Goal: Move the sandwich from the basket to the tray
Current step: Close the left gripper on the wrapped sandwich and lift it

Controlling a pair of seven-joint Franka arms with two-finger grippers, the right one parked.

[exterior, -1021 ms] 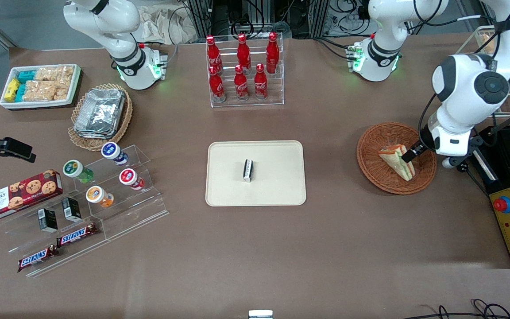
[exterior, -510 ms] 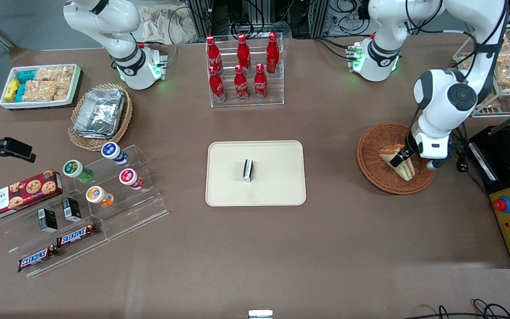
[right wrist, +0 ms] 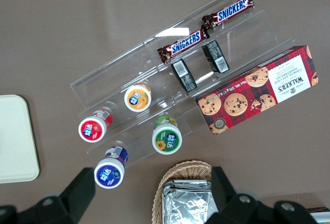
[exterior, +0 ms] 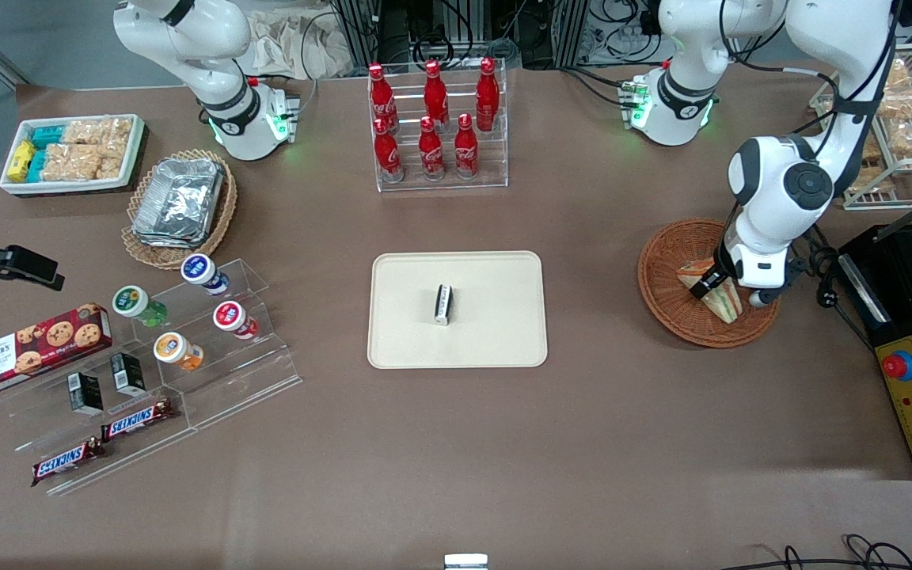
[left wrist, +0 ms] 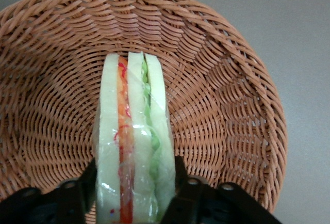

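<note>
The working arm's hand [exterior: 711, 286] sits low inside the basket [exterior: 666, 301], at the right of the front view, toward the working arm's end of the bench [exterior: 583, 443]. In the wrist view the hand [left wrist: 135, 188] straddles the sandwich [left wrist: 133, 146]: one dark finger [left wrist: 88, 180] lies against the outer slice on one face and the second finger lies against the outer slice on the other face, so the hand is closed onto the sandwich at its wide end. The sandwich [exterior: 721, 294] stands on edge in clear wrap, with pale bread slices, an orange and red layer and a green layer between them. It rests on the woven floor of the basket [left wrist: 227, 105], with its narrow end pointing toward the rim. Its lower edge has not left the weave. The tray [exterior: 495, 332] lies flat at the centre of the front view, well apart from the basket, with bare bench between them. A small black-and-white packet [exterior: 443, 304] lies near the middle of the tray. A clear rack of red bottles [exterior: 434, 127] stands in the upper centre of the front view, farther from the front camera than the tray. A black unit with a red button [exterior: 898, 366] sits at the right edge of the front view, beside the basket.
</note>
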